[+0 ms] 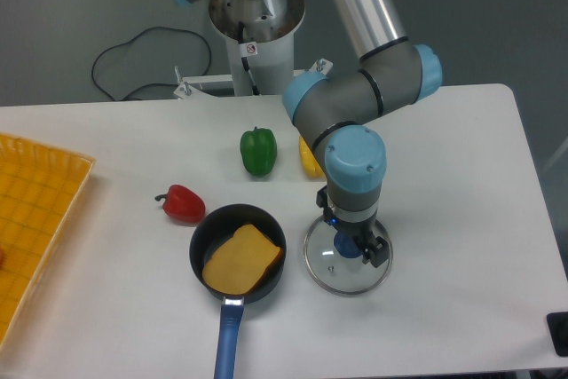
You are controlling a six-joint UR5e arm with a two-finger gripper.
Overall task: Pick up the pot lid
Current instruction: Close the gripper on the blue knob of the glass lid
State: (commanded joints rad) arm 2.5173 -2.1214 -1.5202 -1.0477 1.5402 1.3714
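white table (470,264); jaws (354,236) spread over pot lid (346,280), hiding some rim; pan handle (228,341) cut off.

The pot lid (332,283) is round and clear, with a thin, pale rim (305,256) and a dark blue knob (347,248). It lies flat on the tabletop (461,308), knob up, at five o'clock from mid-view. A small shiny spot (331,269) sits at seven o'clock from the knob; the lid's one o'clock side is partly hidden.
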